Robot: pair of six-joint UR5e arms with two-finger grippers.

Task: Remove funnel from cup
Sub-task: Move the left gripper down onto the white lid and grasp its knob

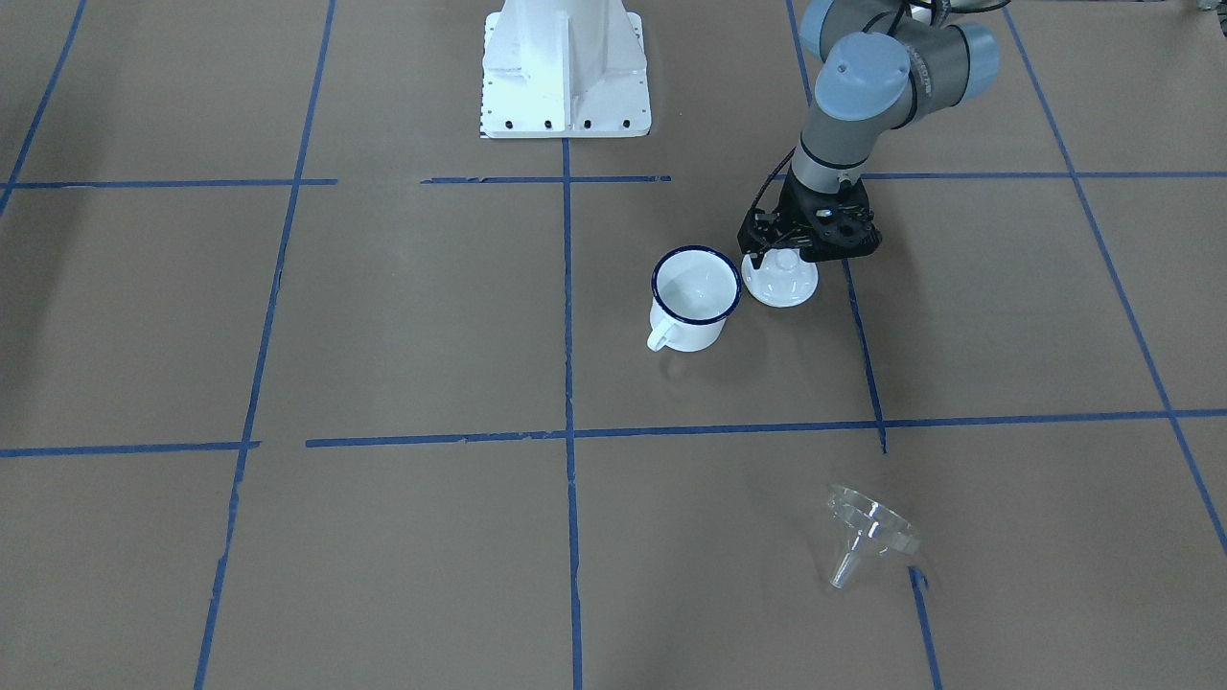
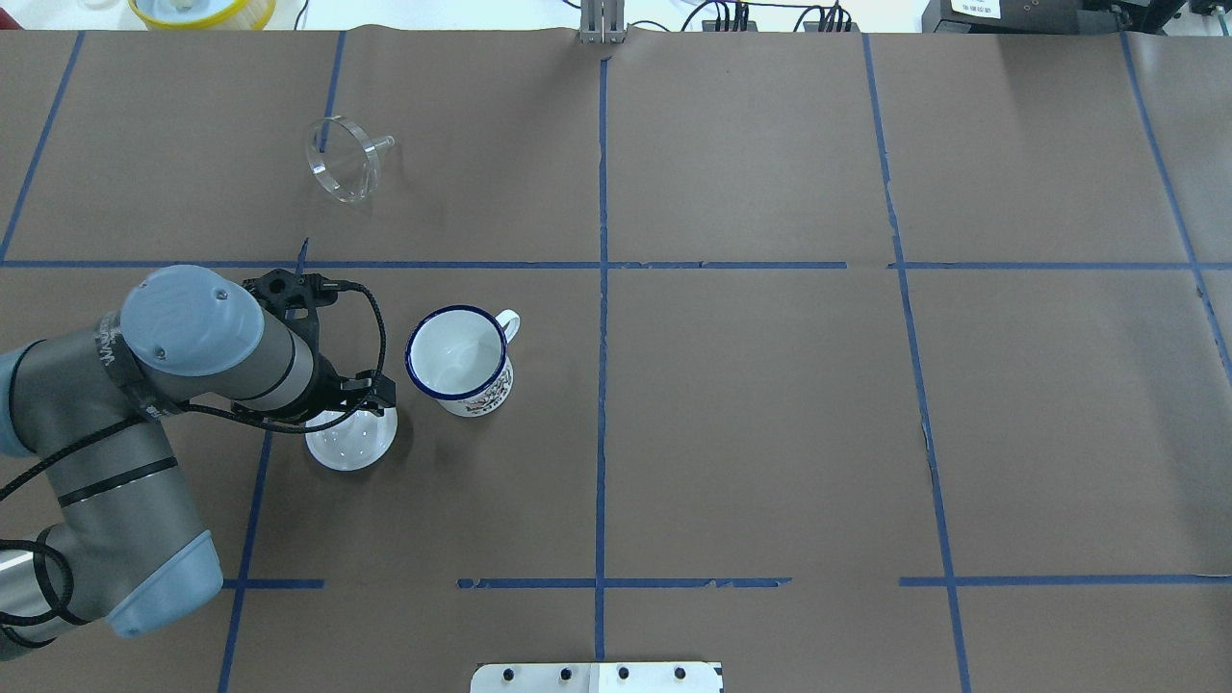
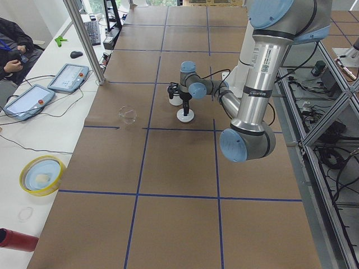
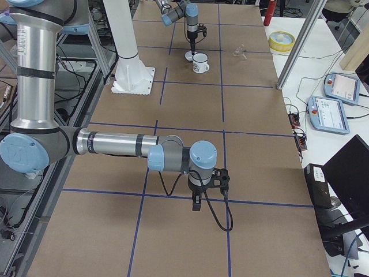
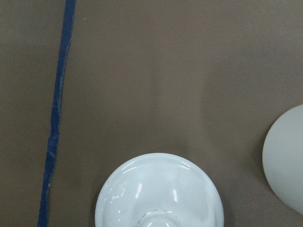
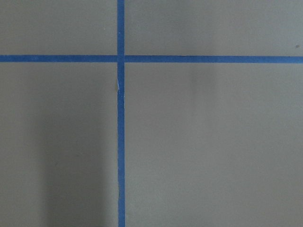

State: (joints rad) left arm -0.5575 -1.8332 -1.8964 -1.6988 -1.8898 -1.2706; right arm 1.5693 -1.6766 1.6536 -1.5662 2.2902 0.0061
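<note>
The clear plastic funnel (image 1: 868, 532) lies on its side on the brown table, far from the cup and outside it; it also shows in the overhead view (image 2: 344, 166). The white cup (image 1: 695, 299) with a dark blue rim stands upright and empty near the table's middle (image 2: 460, 358). My left gripper (image 1: 784, 251) hangs low over the round white knobbed lid (image 1: 781, 286) beside the cup, and its fingers look open on either side of the knob. My right gripper (image 4: 195, 203) shows only in the exterior right view, over bare table, and it is open.
The lid (image 5: 158, 194) fills the bottom of the left wrist view, with the cup's side (image 5: 286, 156) at the right edge. Blue tape lines grid the table. The white robot base (image 1: 566, 67) stands at the near side. A yellow bowl (image 2: 202, 10) sits beyond the far edge.
</note>
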